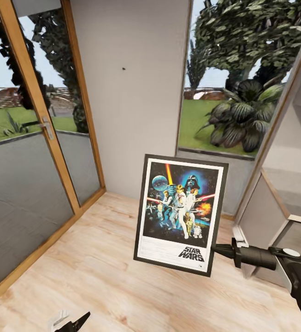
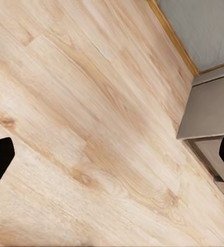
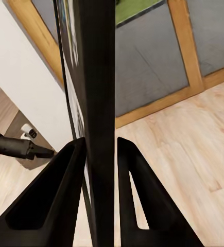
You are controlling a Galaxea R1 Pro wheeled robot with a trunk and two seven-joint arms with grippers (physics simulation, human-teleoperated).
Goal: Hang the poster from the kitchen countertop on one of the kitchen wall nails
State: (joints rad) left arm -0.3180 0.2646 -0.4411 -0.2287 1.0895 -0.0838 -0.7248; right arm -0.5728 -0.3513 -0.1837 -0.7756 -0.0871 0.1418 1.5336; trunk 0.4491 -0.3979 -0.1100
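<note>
The right claw [image 1: 216,249] is clamping the poster [image 1: 180,213] by its lower right edge – long axis upright, artwork facing the robot – while the wall nail [image 1: 123,69] is sitting well above and left; the left claw [image 1: 74,321] is hanging wide, empty.

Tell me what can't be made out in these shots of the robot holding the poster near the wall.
- Small dark mark on the wall, head view: too small to confirm as a nail.
- Left gripper, head view: cut off by the bottom edge; the left wrist view shows its fingertips wide apart.
- Poster artwork, right wrist view: seen edge-on, so unreadable.
- Back of the poster, head view: faces away, so any hanger is hidden.
- Right gripper, head view: contact hidden behind the frame.
</note>
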